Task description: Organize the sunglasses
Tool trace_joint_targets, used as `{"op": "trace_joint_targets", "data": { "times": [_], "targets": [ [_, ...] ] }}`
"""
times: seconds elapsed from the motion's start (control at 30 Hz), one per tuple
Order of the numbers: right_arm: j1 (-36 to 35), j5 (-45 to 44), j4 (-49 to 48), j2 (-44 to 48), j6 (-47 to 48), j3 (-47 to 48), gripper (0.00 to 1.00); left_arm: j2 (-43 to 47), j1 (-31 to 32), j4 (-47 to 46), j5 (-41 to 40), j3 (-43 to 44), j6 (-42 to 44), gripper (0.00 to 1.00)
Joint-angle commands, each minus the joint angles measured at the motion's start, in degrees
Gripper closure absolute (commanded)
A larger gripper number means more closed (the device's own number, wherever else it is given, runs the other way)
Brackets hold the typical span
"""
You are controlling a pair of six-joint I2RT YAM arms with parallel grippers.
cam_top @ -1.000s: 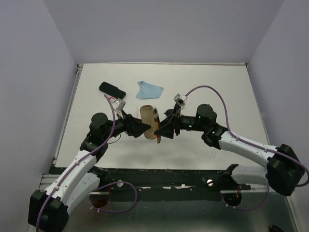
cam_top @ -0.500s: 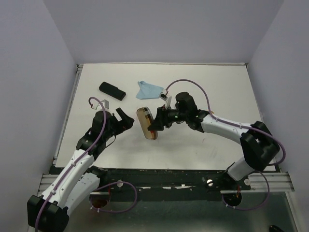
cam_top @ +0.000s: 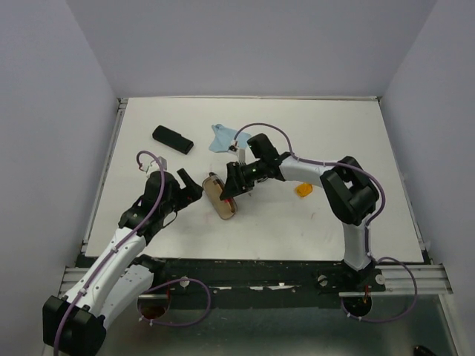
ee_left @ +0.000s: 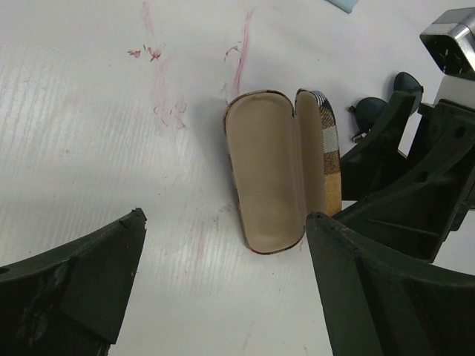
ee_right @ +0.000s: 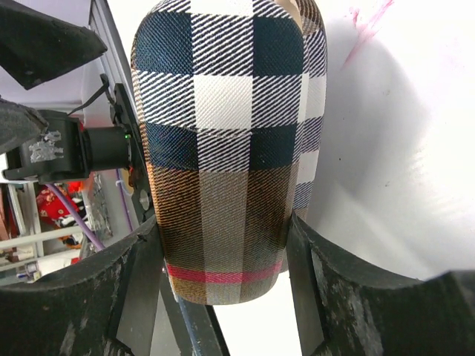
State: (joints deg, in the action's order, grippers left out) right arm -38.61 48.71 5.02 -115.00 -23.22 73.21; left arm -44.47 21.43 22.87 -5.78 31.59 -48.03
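The plaid case lies open on the table. Its tan lining faces up and its long axis runs from the far side toward the arms, the near end slanting a little to the right. The right gripper is at the case's right side and looks clamped on the raised plaid lid: in the right wrist view the shell fills the gap and touches both jaws. The left gripper hovers just to the left of the case with its jaws wide apart and nothing between them; in the left wrist view the case sits in line with that gap. The black sunglasses show only as two dark lenses just past the case's far right corner, partly hidden behind the right gripper. The orange cloth lies well to the right of the case, beside the right arm. The sunglasses are on the right of the case, so the right arm is nearer to them, but it is busy holding the lid. The free left gripper would have to reach across or around the case to get them. The black case and the blue cloth lie beyond the plaid case.
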Motion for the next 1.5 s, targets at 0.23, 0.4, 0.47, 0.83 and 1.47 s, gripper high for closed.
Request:
{"op": "trace_joint_targets", "data": {
  "times": [0.23, 0.4, 0.47, 0.83, 1.47],
  "targets": [
    [1.61, -0.98, 7.11, -4.88, 3.8, 6.06, 0.16, -0.88, -0.07, -1.34, 0.86, -0.74, 1.1, 0.01],
    [1.78, -4.14, 8.96, -6.02, 4.24, 7.91, 0.16, -1.94, -0.07, -1.16, 0.68, -0.48, 0.92, 0.01],
    [1.78, -6.51, 8.87, -5.68, 4.33, 8.18, 0.16, -2.46, -0.07, -0.99, 0.68, -0.31, 0.83, 0.01],
    [1.78, -19.17, 11.51, -2.34, 6.43, 7.3, 0.18, -3.17, -0.07, -0.55, 0.95, 0.05, 0.22, 0.01],
    [1.78, -20.84, 7.82, -1.63, 9.34, 6.69, 0.34, -3.17, -0.07, 0.42, 1.65, 0.22, -0.92, 0.01]
  ]
}}
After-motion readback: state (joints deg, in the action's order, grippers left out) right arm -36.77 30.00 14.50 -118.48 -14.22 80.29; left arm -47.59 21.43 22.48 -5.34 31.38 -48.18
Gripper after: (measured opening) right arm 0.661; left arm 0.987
